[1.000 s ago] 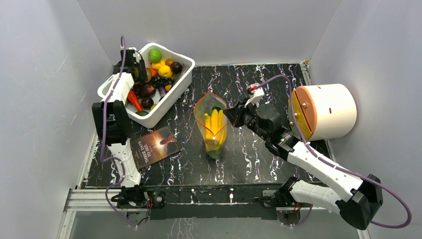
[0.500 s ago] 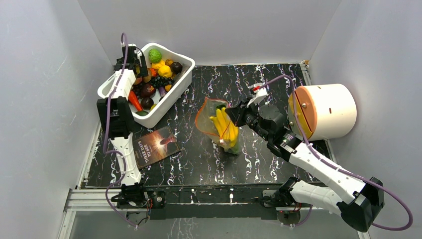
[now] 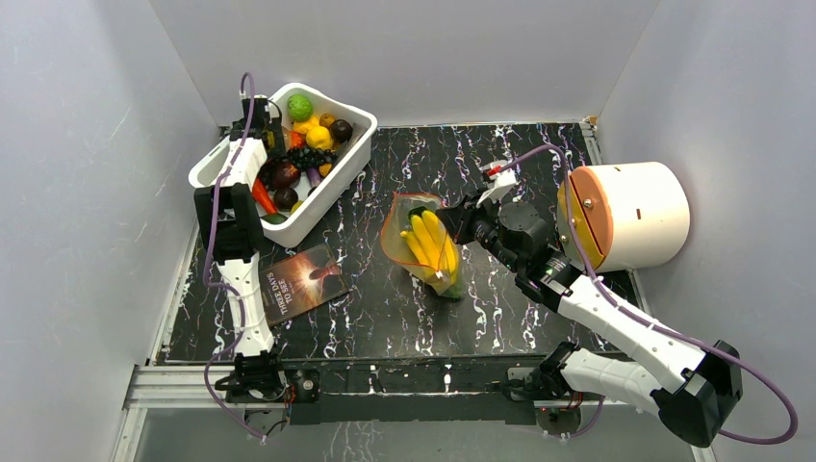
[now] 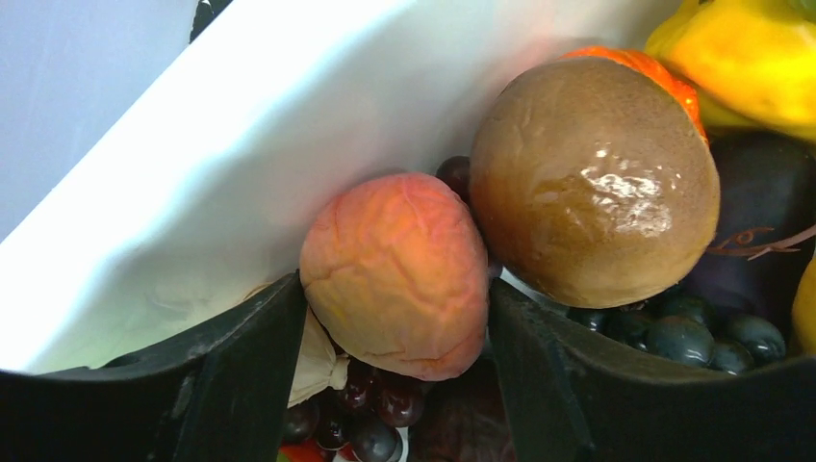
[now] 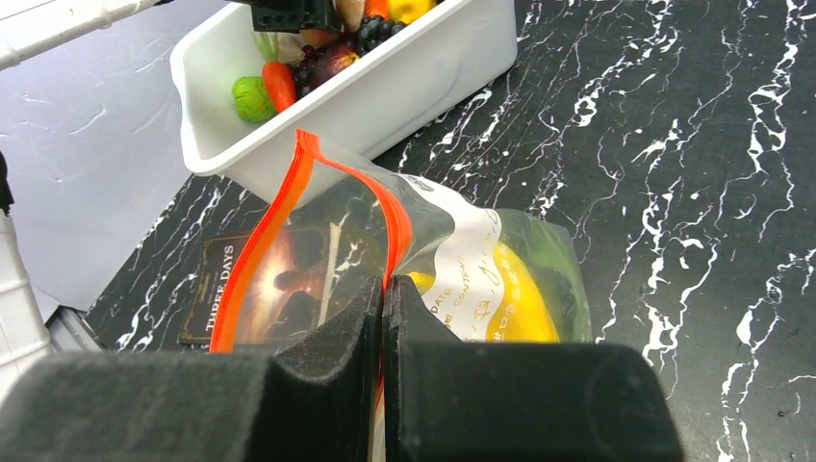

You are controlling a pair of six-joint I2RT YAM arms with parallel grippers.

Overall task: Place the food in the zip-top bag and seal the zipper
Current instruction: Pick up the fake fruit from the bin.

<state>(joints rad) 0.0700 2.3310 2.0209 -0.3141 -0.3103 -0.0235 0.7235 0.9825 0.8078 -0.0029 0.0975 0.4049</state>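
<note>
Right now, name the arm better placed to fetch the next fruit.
Left: the left gripper flanks a peach in the tub; the right gripper is pinched on the zipper of the bag.

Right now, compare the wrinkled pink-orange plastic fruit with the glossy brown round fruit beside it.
The wrinkled pink-orange fruit is matte and creased; the glossy brown round fruit is smooth and shiny. The wrinkled one is smaller, between the left gripper's fingers; the brown one lies outside them. Both are in the white tub.
</note>
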